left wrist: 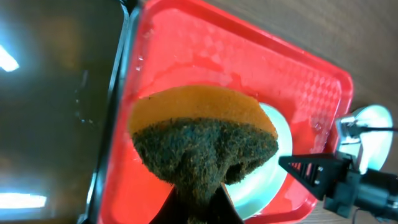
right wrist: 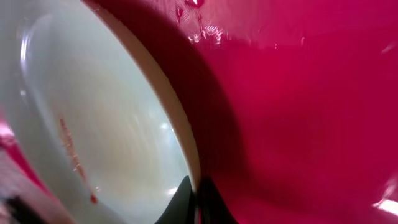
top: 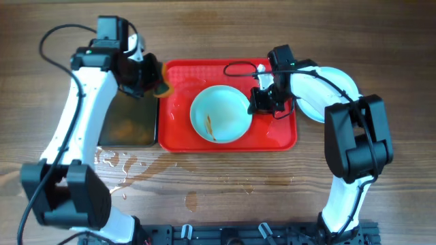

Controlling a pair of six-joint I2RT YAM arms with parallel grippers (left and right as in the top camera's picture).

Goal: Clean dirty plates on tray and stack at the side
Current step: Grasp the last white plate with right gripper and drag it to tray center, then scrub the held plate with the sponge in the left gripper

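Note:
A pale aqua plate [top: 221,109] with a thin orange-brown smear lies on the red tray [top: 278,134]. My right gripper [top: 257,105] is shut on the plate's right rim. In the right wrist view the fingers [right wrist: 196,200] pinch that rim, with the smeared plate [right wrist: 93,112] to the left and the tray [right wrist: 298,112] to the right. My left gripper [top: 151,83] is shut on a yellow-and-green sponge [top: 163,88] over the tray's far left corner. In the left wrist view the sponge [left wrist: 205,143] hangs from the jaws [left wrist: 199,208] above the tray [left wrist: 186,56] and plate [left wrist: 277,165].
A black tray [top: 126,124] lies left of the red tray and also shows in the left wrist view [left wrist: 56,93]. Pale plates [top: 330,85] sit on the table right of the red tray. Water puddles [top: 133,170] wet the wood near the front.

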